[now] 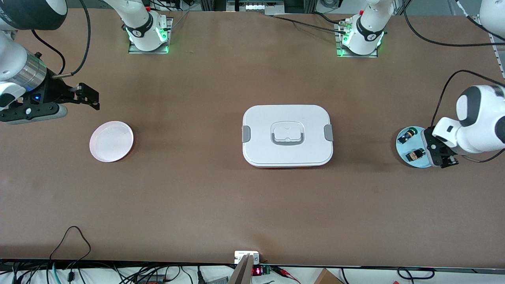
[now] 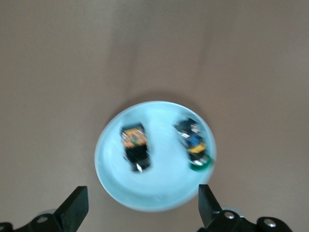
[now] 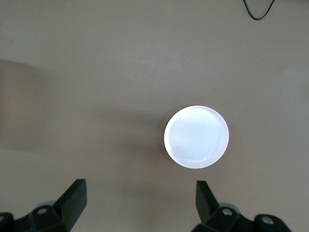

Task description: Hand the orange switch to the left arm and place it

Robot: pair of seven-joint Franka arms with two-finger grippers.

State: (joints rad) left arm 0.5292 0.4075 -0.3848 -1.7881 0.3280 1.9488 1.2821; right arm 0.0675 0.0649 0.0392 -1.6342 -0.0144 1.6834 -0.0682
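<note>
**Leaving the orange switch on the blue plate**

Brown matte laminate covers the whole counter [image 1: 197, 197], and we see cables trailing along the edge nearest the front camera and around the two arm bases at the opposite edge. Green lights glow at both bases.

We judge the step in hand to be the left arm's retreat after placing. Our left tool [image 1: 445, 157] hangs over the blue plate [image 1: 403, 152] at the left arm's end of the counter, its fingers [image 2: 75, 208] spread wide and holding nothing. On that plate lie two small parts, apart from each other: the orange switch [image 2: 135, 147], nearer the front camera, and a black switch with blue and yellow-green parts [image 2: 194, 145]. To do this well, we should keep the spread fingers open and draw them clear of the orange switch so the neighbour is not nudged. The part is tiny, so a slight brush of a finger could flip it or push it across the plate.

The white box [image 1: 287, 136] sits mid-counter between the two plates, lid on, grey clips at its sides. Any move toward the right arm should pass well clear of it.

Our right tool [image 1: 88, 96] waits, released, over the counter near the empty pink plate [image 1: 111, 141] at the right arm's end.
</note>
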